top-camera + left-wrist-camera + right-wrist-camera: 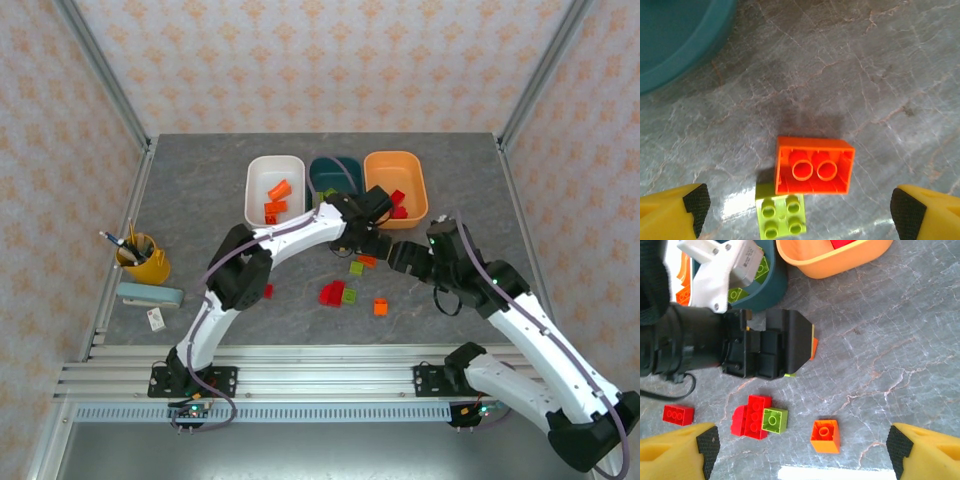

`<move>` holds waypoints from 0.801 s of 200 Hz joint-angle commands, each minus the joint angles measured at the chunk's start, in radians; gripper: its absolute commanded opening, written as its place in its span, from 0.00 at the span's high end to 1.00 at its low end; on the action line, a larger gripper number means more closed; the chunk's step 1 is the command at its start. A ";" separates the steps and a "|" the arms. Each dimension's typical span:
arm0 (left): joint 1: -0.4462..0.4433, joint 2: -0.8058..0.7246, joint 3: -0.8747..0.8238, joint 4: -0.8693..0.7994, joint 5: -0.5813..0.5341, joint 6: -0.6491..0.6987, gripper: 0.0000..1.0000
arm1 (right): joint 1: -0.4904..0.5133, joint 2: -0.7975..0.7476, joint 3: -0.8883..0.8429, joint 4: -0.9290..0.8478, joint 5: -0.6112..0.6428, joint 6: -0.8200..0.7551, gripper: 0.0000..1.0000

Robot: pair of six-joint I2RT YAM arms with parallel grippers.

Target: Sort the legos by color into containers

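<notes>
Yellow fingers (695,210) of the left gripper (800,211) stand spread wide just above the tabletop (200,200), grasping nothing, with an orange brick (815,165) lying hollow side up between them. At that brick's near left corner a green brick (781,216) touches it, studs up. Behind sit the white bin (256,180) holding orange pieces, the teal bin (325,168) holding green ones, and the orange bin (395,156) holding red.

By my judgement the step in hand is the pick of this orange brick, bound for the white bin. The next move calls for lowering and closing on the orange brick alone, without dragging the green one along.

Nearer the front, a red and green cluster (333,293) and a lone orange brick (825,436) wait unsorted. Above them the right gripper (802,450) hovers, its fingers also parted and empty
</notes>
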 commanded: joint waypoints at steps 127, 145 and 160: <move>-0.047 0.143 0.121 -0.084 -0.107 0.086 0.45 | 0.004 -0.029 -0.022 -0.066 0.042 0.039 0.12; -0.047 0.132 0.127 -0.091 -0.121 0.084 0.49 | 0.004 -0.029 -0.023 -0.066 0.041 0.040 0.13; -0.046 0.105 0.127 -0.094 -0.139 0.080 0.50 | 0.005 -0.029 -0.021 -0.064 0.040 0.042 0.13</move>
